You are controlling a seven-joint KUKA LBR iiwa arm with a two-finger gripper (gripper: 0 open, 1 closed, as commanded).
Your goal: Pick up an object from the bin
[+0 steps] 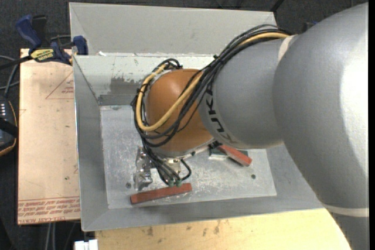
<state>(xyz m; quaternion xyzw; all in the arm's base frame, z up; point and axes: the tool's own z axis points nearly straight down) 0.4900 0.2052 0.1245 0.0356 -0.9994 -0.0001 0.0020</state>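
My gripper [142, 171] is down near the floor of the grey metal bin [88, 126], and honestly I can't tell if it's released or clenched. The long flat reddish-brown bar [161, 194] lies just beside it, nothing grasped yet. I'd centre over the bar's middle and straddle its narrow width.

Bin [117, 143] scuffed matt metal; red bar [161, 194] matt.

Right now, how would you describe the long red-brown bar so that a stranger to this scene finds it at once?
Look at the floor of the grey metal bin, along its near wall at the bottom of the view. Just below the gripper lies a long, flat, red-brown bar, almost level. The other reddish piece, further right under the arm, is shorter and slanted.
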